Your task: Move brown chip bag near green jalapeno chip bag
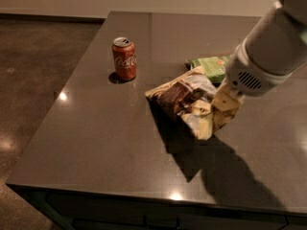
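The brown chip bag [184, 102] is dark brown with cream edges and is crumpled and lifted off the dark table, casting a shadow below it. My gripper [225, 107] is at the bag's right end and is shut on its cream edge; the white arm comes in from the upper right. The green jalapeno chip bag [211, 66] lies on the table just behind the brown bag, partly hidden by the arm and the brown bag.
A red Coca-Cola can [124, 59] stands upright left of the bags. The dark table [96, 143] has its left edge and front edge in view, with floor beyond on the left.
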Motion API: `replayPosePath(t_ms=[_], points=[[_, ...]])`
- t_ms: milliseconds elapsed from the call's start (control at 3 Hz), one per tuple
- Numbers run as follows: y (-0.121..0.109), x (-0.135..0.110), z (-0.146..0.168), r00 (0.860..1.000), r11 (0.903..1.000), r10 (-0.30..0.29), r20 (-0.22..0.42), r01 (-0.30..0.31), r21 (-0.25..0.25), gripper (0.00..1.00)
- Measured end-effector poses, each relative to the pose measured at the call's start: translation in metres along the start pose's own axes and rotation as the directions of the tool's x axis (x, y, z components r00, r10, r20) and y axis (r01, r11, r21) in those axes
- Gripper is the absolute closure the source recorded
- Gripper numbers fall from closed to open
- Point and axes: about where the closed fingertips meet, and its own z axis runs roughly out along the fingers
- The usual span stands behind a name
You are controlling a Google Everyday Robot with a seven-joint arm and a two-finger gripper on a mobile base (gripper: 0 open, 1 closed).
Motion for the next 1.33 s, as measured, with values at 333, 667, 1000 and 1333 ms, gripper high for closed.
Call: replayPosePath(t_ms=[333, 667, 1000, 1333], points=[[-0.043, 0.017, -0.007, 1.0, 0.9979, 0.026, -0.017, -0.025, 0.059, 0.85], [-0.07, 0.034, -0.01, 0.998, 0.9949, 0.048, -0.029, -0.045, 0.09, 0.62], [-0.085, 0.049, -0.011, 0.997, 0.9932, 0.065, -0.033, -0.062, 0.098, 0.39], [-0.091, 0.064, -0.008, 0.996, 0.9933, 0.083, -0.032, -0.08, 0.084, 0.15]])
